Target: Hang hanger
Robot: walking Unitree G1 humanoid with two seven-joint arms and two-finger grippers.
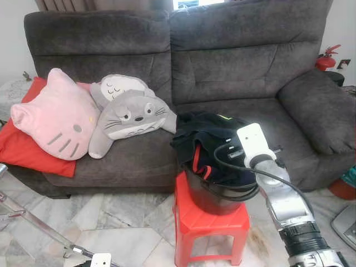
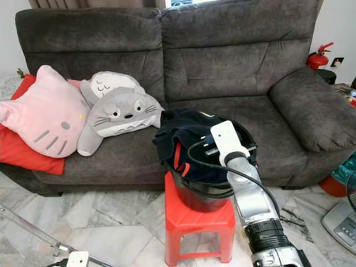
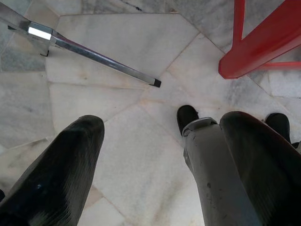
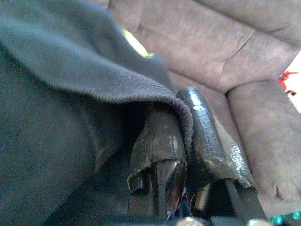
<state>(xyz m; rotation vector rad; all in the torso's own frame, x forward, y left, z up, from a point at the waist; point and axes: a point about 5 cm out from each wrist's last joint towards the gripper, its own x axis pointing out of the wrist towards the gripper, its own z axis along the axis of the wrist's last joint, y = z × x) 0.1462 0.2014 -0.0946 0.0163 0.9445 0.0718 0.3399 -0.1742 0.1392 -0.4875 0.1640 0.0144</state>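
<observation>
Evidently the right gripper (image 4: pixel 181 141) has gone into the black bucket (image 1: pixel 219 194) on the red stool (image 1: pixel 211 225) to take hold of laundry: in the right wrist view its two black fingers (image 4: pixel 207 136) are pressed together with a fold of dark garment (image 4: pixel 70 94) pinched between them, the cloth draped over the fingertips. Beyond the fingers lies the grey sofa (image 1: pixel 233 72). The bucket's raised perch probably keeps the clothing within the arm's reach. No hanger can be made out; if one sits in the bucket, the heaped garment and the silver forearm cover it. A red strap or trim (image 1: pixel 196 158) shows at the rim beside the fingers, its nature unclear. The left gripper (image 3: pixel 160 160) hangs idle, fingers spread and empty over the marble floor (image 3: pixel 117 99), a metal rack leg (image 3: pixel 94 54) ahead of them.
</observation>
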